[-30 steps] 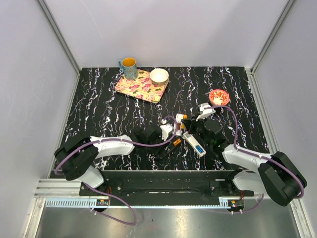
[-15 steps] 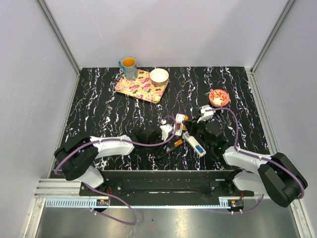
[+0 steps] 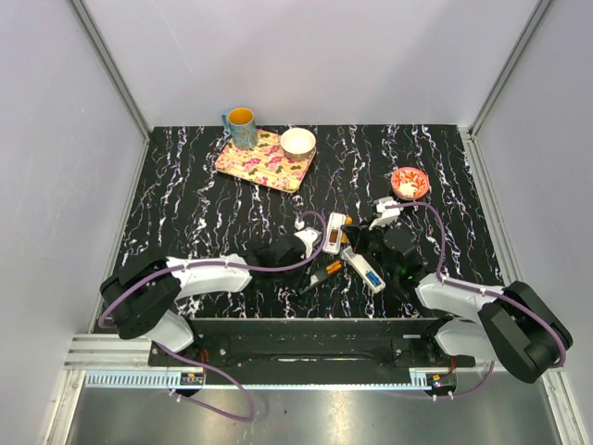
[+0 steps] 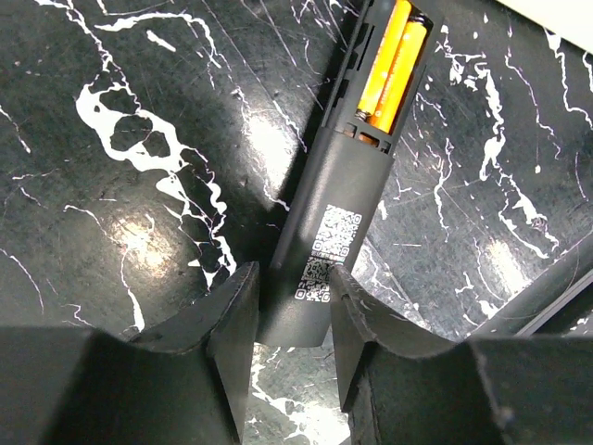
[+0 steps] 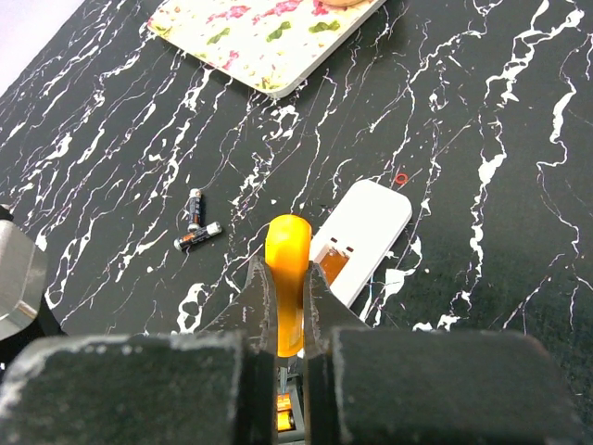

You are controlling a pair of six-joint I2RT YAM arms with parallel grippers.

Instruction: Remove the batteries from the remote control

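Two grippers, and each one could go wrong.
On the left, the left gripper [image 4: 293, 278] has its fingers [image 4: 232, 324] still partly open over the black remote [image 4: 324, 185] at its plain end. The open bay at the far end shows a pair of orange batteries [image 4: 394, 65] seated side by side. Because the hold will be so far from the bay, the body could pivot or skid on the marbled table [image 4: 120, 139] once a cell is pried. On the right, the right gripper [image 5: 285, 278] is pressed tight on the orange handle of a screwdriver, upright above the table beside the white remote [image 5: 366, 232]. Only its lower part is clamped, so the smooth handle could squirt free and roll toward the loose cells [image 5: 197, 238].
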